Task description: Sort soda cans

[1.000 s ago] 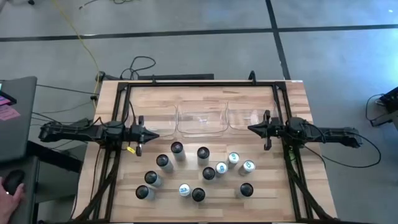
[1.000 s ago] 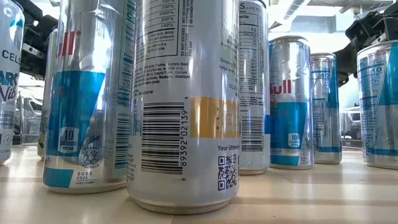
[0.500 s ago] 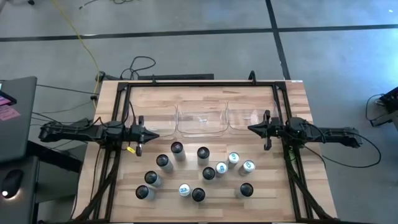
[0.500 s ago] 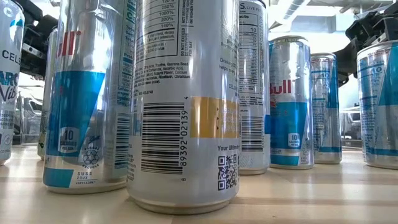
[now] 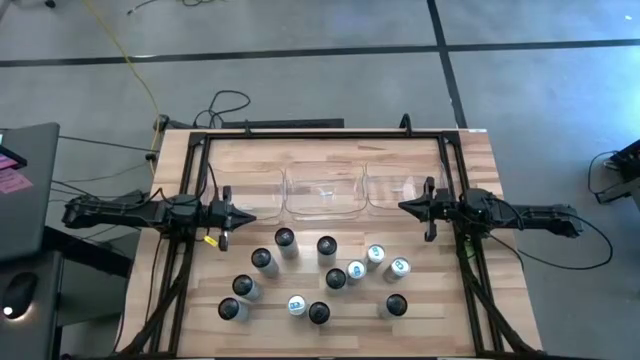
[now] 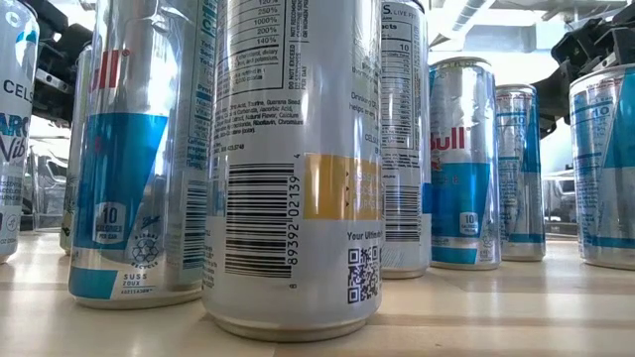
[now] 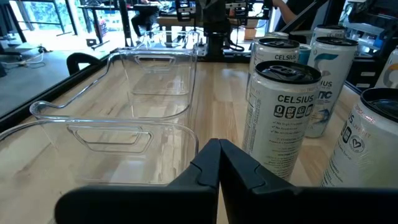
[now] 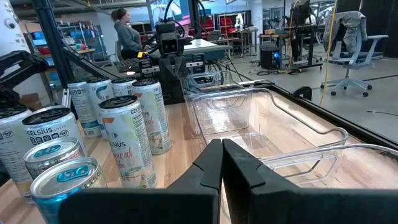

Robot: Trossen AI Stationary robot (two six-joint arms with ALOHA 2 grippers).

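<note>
About a dozen silvery soda cans stand upright on their bases on the near half of the table. Most have dark tops, such as one (image 5: 284,238) and another (image 5: 396,305). A few have light blue-white tops, such as one (image 5: 375,254) and another (image 5: 296,305). In the low view, a barcoded can (image 6: 293,169) fills the front. My left gripper (image 5: 245,216) is shut and hovers left of the cluster; its tips (image 7: 219,144) are near a Celsius can (image 7: 283,115). My right gripper (image 5: 405,207) is shut, right of the cluster, tips (image 8: 222,143) together.
Three clear plastic bins (image 5: 322,190) (image 5: 400,190) sit side by side at mid-table, beyond the cans and between the two grippers. Black frame rails (image 5: 320,135) run around the table. Bare wood shows at the far side and near the front edge. A desk (image 5: 25,190) stands to the left.
Both arms and all the cans have kept still. A person's hand at the desk beyond the table's left side has gone out of view.
</note>
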